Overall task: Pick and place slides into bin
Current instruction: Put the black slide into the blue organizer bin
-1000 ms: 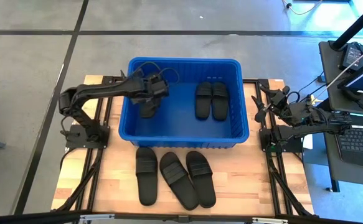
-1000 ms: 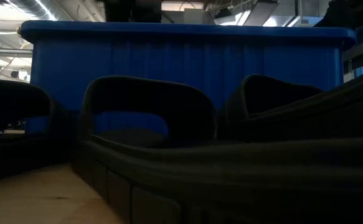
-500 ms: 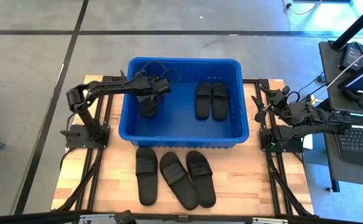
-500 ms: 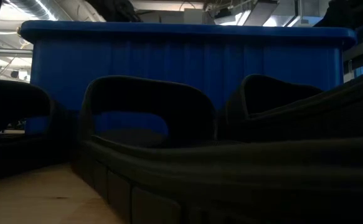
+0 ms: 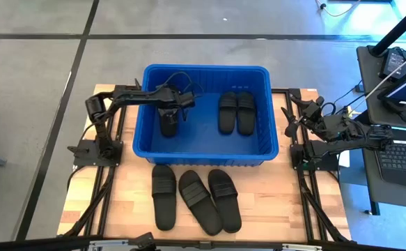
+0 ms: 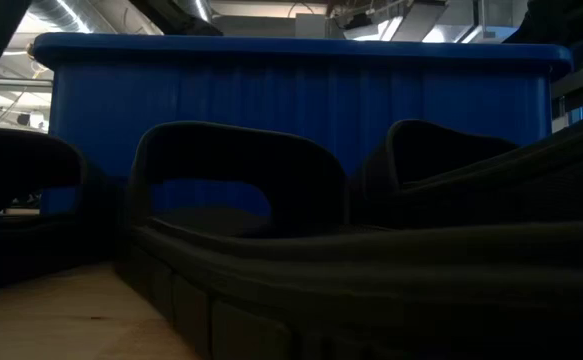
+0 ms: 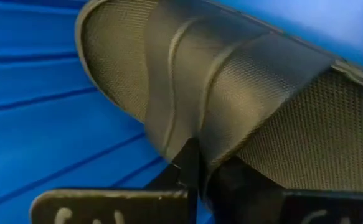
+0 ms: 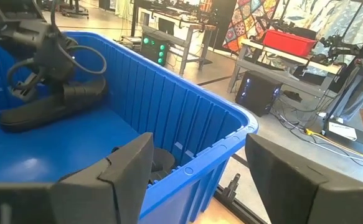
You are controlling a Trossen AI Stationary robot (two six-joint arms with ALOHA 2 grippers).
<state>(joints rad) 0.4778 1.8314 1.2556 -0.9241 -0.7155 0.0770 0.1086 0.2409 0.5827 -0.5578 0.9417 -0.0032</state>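
Observation:
The blue bin (image 5: 207,156) stands at the table's far middle. My left gripper (image 5: 175,104) is inside its left half, shut on a black slide (image 5: 169,120); this slide also shows in the right wrist view (image 8: 44,111). Two more slides (image 5: 236,111) lie side by side on the bin's floor at the right. Three slides (image 5: 197,199) lie soles down on the table in front of the bin. My right gripper (image 5: 289,120) is open and empty beside the bin's right wall. My left gripper pinches the slide's wide strap at its edge (image 7: 190,134) between its two fingers. The fingers come from above, slanting down into the bin (image 8: 56,56). The slide lies about level below the gripper, low over the bin's floor; whether its sole touches the floor, I cannot tell.
The bin's walls and rolled rim (image 8: 231,127) surround my left gripper. Bare wooden table (image 5: 129,202) lies left and right of the three slides. A desk with a laptop (image 5: 403,155) stands beyond the table's right edge.
My left arm has drawn its elbow toward the bin, and its gripper has shifted slightly toward the right inside the bin. The held slide now shows longer and more level than a second ago, staying in the bin's left half.

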